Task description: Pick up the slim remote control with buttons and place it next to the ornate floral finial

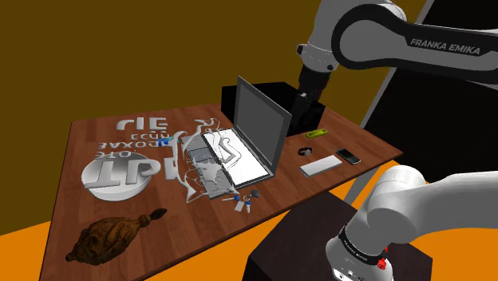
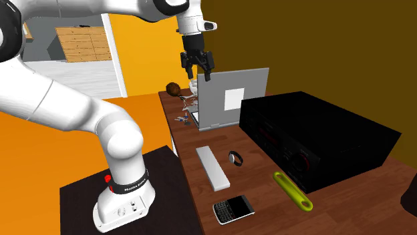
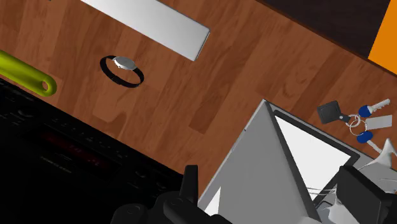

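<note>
The slim remote control (image 1: 321, 166) is a flat grey bar lying on the wooden table (image 1: 120, 199) near the stand-side edge; it is also seen as remote (image 2: 212, 166) and remote (image 3: 153, 22). The ornate floral finial (image 1: 199, 164) is a pale grey scrolled piece beside the open laptop (image 1: 259, 128), on the side away from the remote, and shows again as finial (image 2: 192, 90) and finial (image 3: 382, 159). My gripper (image 2: 198, 72) hangs open above the laptop's upright lid, holding nothing. In the wrist view my gripper (image 3: 268, 175) looks down on the lid, well apart from the remote.
A large black box (image 2: 314, 137) stands behind the laptop. Around the remote lie a wristwatch (image 3: 122, 69), a yellow-green tool (image 2: 293, 190) and a black phone (image 2: 233, 209). Keys (image 3: 356, 118) lie by the finial. A grey lettered dish (image 1: 120, 172) and a brown lump (image 1: 108, 238) sit farther off.
</note>
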`<state>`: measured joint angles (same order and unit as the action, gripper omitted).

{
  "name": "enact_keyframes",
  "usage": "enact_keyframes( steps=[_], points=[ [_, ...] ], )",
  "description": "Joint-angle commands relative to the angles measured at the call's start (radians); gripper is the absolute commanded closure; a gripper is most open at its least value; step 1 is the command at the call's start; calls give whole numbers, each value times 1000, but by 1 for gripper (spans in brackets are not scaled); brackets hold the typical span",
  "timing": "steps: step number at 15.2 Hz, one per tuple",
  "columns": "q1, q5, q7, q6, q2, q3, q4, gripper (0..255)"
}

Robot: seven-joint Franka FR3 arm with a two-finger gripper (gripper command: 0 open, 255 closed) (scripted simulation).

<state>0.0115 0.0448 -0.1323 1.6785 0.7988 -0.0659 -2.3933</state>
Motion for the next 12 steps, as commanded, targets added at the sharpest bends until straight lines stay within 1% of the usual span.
enact_keyframes(
  steps=[1, 7, 12],
  points=[
    [0, 0, 0, 0, 0, 0, 0, 0],
    [39, 76, -268, 66, 147, 136, -220, 0],
    [40, 180, -504, 118, 233, 278, -362, 0]
  ],
)
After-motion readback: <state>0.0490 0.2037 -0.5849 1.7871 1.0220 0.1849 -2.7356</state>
